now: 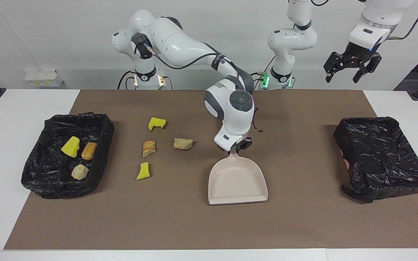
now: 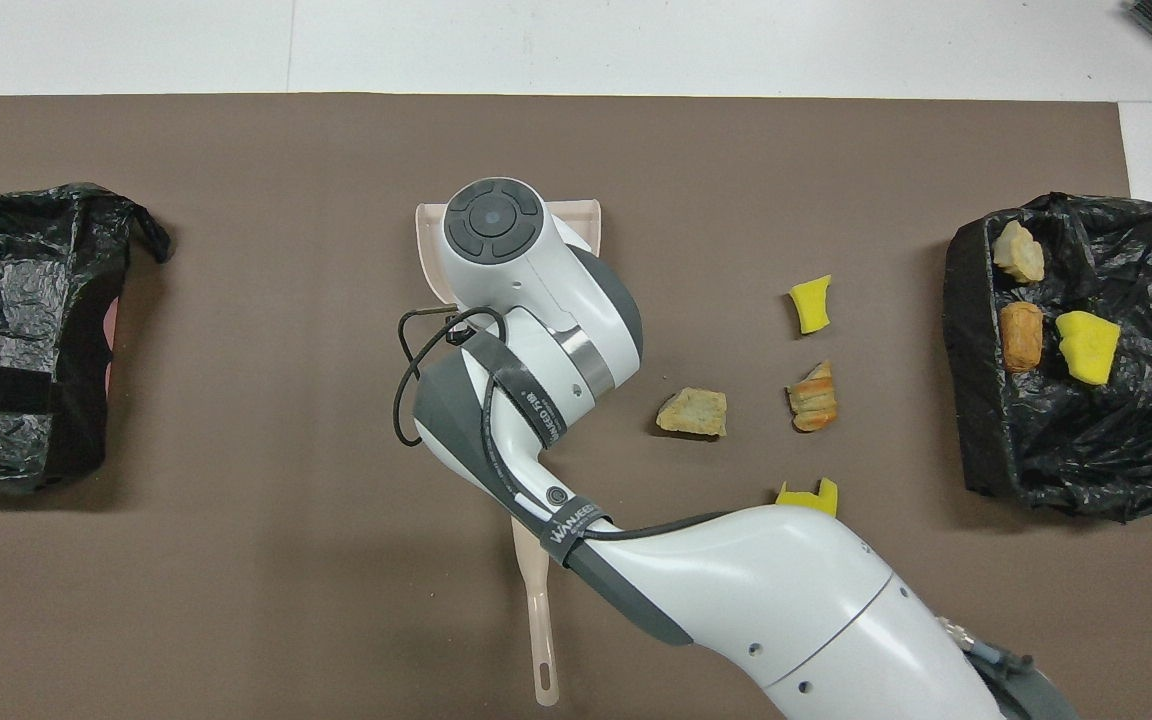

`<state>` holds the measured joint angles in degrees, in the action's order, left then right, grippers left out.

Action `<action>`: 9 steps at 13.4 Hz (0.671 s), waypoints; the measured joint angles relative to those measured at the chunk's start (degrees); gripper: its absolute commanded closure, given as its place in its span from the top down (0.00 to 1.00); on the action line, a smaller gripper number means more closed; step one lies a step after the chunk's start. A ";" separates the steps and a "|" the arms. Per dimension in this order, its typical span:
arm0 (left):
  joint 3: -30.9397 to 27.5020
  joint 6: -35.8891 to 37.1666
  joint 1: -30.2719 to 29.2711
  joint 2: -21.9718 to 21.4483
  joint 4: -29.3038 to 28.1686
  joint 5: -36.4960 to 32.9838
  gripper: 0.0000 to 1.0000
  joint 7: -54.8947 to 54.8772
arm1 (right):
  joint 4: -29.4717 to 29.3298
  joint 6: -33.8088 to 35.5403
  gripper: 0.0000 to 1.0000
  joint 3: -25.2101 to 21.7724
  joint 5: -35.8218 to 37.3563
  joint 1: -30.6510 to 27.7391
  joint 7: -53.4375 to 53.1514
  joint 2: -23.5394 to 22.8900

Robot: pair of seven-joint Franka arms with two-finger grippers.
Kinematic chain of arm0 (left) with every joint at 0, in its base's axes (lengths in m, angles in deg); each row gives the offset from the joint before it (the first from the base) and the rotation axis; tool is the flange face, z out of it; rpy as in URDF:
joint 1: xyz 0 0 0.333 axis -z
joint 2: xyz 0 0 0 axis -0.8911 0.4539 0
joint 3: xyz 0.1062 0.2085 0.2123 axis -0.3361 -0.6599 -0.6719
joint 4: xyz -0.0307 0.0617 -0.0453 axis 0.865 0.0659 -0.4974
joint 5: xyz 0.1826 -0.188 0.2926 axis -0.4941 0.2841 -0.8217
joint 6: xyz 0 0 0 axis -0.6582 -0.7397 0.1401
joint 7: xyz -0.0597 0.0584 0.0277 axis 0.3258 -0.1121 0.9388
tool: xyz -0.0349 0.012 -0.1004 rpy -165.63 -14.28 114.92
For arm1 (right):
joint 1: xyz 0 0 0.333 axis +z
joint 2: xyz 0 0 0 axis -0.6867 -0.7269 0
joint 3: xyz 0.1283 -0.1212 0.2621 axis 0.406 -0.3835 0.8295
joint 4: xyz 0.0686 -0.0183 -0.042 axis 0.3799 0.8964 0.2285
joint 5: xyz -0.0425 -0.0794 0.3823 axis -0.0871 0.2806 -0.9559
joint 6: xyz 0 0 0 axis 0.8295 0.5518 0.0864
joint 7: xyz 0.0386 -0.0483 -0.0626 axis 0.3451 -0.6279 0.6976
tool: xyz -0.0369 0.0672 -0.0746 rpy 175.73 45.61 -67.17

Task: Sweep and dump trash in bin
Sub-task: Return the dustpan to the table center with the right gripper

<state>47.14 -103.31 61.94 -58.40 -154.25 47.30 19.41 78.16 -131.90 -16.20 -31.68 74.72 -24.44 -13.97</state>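
Dustpan (image 1: 238, 181) flat; mouth faces away from robots.

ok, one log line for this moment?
right end effector: shut on dustpan handle | left end effector: open, raised, waiting | scraps: four on mat, three in bin at right arm's end

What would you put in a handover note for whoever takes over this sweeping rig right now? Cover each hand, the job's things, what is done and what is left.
Right hand: shut on the handle of the dustpan, which rests on the brown mat.
Left hand: open, holding nothing, waiting raised over its own end of the table.
Done: three scraps lie in the bin at the right arm's end.
Left: four scraps lie on the mat between that bin and the dustpan; sweep them up and dump them.
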 measured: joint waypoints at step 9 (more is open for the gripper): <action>0.00 0.00 0.00 0.00 -0.02 0.00 1.00 0.00 | -0.54 0.42 0.77 -0.29 0.53 -0.41 1.56 2.86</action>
<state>47.14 -103.32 61.94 -58.40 -154.27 47.30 19.41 77.62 -131.48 -16.49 -31.16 74.31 -22.89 -11.12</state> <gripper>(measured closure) 0.000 0.247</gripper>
